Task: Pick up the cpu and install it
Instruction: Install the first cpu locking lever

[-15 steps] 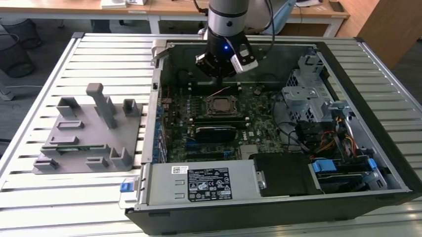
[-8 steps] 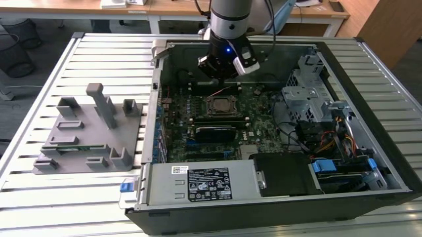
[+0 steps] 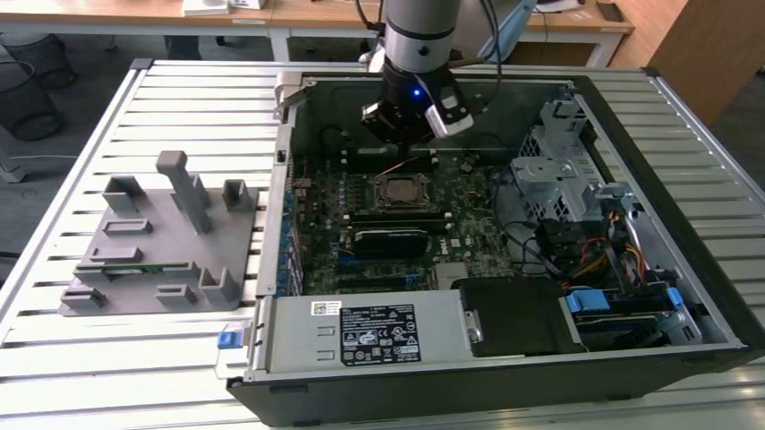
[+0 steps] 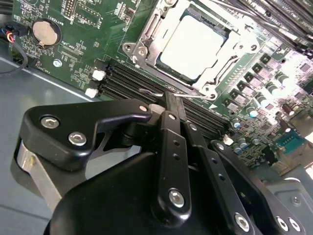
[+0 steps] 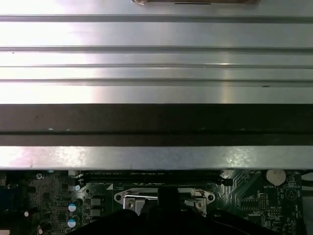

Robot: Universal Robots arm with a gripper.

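Tabletop point(image 3: 179, 349) of ribbed metal carries the open computer case point(image 3: 669, 269), whose walls hem in the motherboard point(image 3: 347, 193). The cpu point(image 4: 193, 46) is seated in its socket point(image 4: 146, 41). Just beside it the gripper point(image 4: 171, 105) is seen closed, nothing held.

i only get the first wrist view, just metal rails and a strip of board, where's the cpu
observer: In the second wrist view the cpu lies in the socket, silver top up.
operator: gripper on it
observer: No. The gripper is clear of the cpu, with its tip over the memory slots.
operator: anything on the holder
observer: In the exterior view the grey holder stands outside the case, on the exterior view's left, with a green stick in it.
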